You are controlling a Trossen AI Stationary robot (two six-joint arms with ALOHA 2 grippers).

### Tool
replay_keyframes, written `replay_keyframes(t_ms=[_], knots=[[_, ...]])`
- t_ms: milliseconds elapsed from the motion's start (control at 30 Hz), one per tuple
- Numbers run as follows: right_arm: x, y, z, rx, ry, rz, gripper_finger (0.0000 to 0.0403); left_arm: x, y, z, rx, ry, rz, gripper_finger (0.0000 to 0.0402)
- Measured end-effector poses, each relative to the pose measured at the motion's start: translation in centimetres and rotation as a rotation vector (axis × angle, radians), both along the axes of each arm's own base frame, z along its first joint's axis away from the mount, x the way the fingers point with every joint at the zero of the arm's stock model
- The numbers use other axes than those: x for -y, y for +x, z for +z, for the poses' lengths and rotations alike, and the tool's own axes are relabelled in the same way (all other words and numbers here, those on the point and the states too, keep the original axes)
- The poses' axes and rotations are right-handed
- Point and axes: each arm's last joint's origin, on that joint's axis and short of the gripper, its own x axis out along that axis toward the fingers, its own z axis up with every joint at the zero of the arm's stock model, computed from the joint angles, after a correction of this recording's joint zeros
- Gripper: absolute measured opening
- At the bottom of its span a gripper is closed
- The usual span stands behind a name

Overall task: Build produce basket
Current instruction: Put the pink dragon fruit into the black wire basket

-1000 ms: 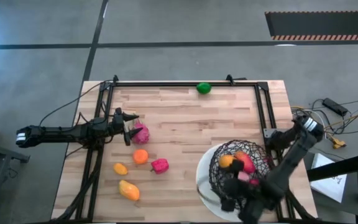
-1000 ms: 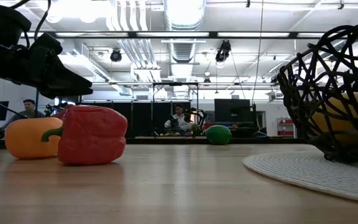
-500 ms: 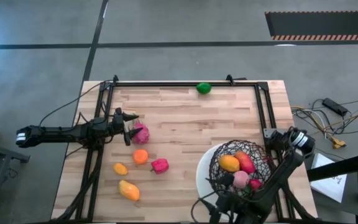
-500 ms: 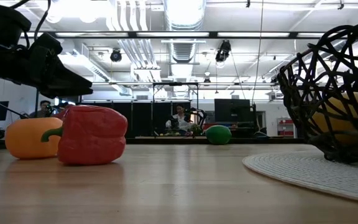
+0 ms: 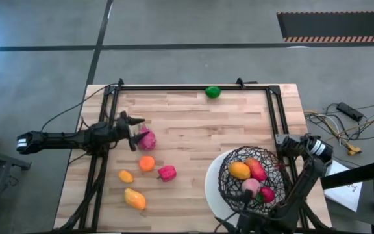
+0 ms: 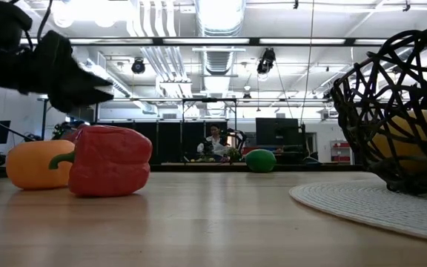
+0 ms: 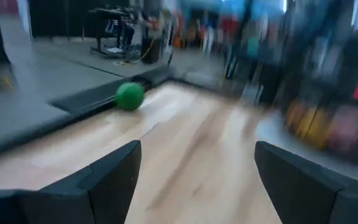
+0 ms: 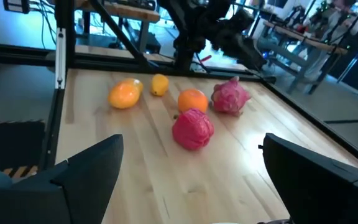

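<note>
- The basket point(image 5: 249, 177) stands on its white round base near the front right corner of the tabletop point(image 5: 193, 123); an orange piece point(image 5: 239, 170), a red piece point(image 5: 256, 169) and two pink pieces can be seen inside it.
- Loose produce lies toward the left edge: a magenta-pink fruit point(image 5: 147, 139), an orange one point(image 5: 147, 163), a red pepper point(image 5: 167, 173), a small yellow piece point(image 5: 126, 175) and a yellow-orange piece point(image 5: 135, 198). A green ball point(image 5: 212, 92) rests against the far edge rail, well apart from the rest.
- The left gripper point(image 5: 134, 132) hangs just beside the magenta-pink fruit, on its left-edge side; its fingers are spread wide and hold nothing, as the left wrist view shows.
- The step in hand is judged to be the pick of that magenta-pink fruit. The fingers should be brought down astride its widest part, so that it is clamped through the middle and not squeezed out sideways.
- The orange fruit lies near; the approach is best made from above so that it is not knocked away.
- The right gripper point(image 8: 191, 180) is at the front edge beside the basket, its fingers parted and empty. It faces the loose produce across the tabletop.
- The carry to the basket should be kept high enough for the wire rim to be cleared, and the release made low over the pieces already inside, so that nothing bounces out.
</note>
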Motion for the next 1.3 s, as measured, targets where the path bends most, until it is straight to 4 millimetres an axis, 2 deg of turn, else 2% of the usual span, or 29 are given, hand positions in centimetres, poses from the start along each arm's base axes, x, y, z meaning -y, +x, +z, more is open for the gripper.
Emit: replay_keyframes(t_ms=[133,267,467,533,667,733,900,967,1067,1133,1300], knots=[[0.0,-0.2,0.0,0.017,-0.02,-0.009,0.0368,-0.1,0.0,1.8,0.285,-0.205,0.052,0.0297],[0.0,-0.2,-0.2,0.011,-0.023,-0.007,0.0368,-0.1,-0.1,3.2,0.442,-0.22,0.032,0.0297],[-0.2,-0.6,-0.4,0.007,-0.031,0.004,0.0368,0.0,0.4,3.9,0.441,-0.215,-0.022,0.0297],[-0.3,-0.7,-0.4,0.006,-0.031,0.007,0.0368,0.1,1.0,5.0,0.405,-0.221,-0.026,0.0297],[-0.3,-0.6,-0.4,0.006,-0.032,0.006,0.0368,-0.2,3.2,6.6,0.173,-0.237,0.103,0.0297],[-0.2,-0.6,-0.4,0.007,-0.032,0.005,0.0368,-0.5,4.2,7.2,-0.005,-0.262,0.21,0.0297],[-0.3,-0.6,-0.4,0.008,-0.029,0.005,0.0368,-1.1,5.5,8.1,-0.465,-0.355,0.475,0.0297],[-0.3,-0.6,-0.6,0.005,-0.033,0.005,0.0368,-1.4,6.2,9.0,-0.543,-0.398,0.554,0.0297],[-0.5,-0.5,-1.1,-0.001,-0.046,0.005,0.0368,-1.7,7.1,8.5,-0.721,-0.395,0.622,0.0297],[-0.6,-0.4,-1.6,-0.008,-0.055,0.005,0.0368,-2.0,7.9,8.0,-0.773,-0.396,0.643,0.0297],[-0.9,-0.4,-2.6,-0.019,-0.071,0.008,0.0368,-4.2,8.1,5.6,-0.917,-0.505,0.712,0.0297]])
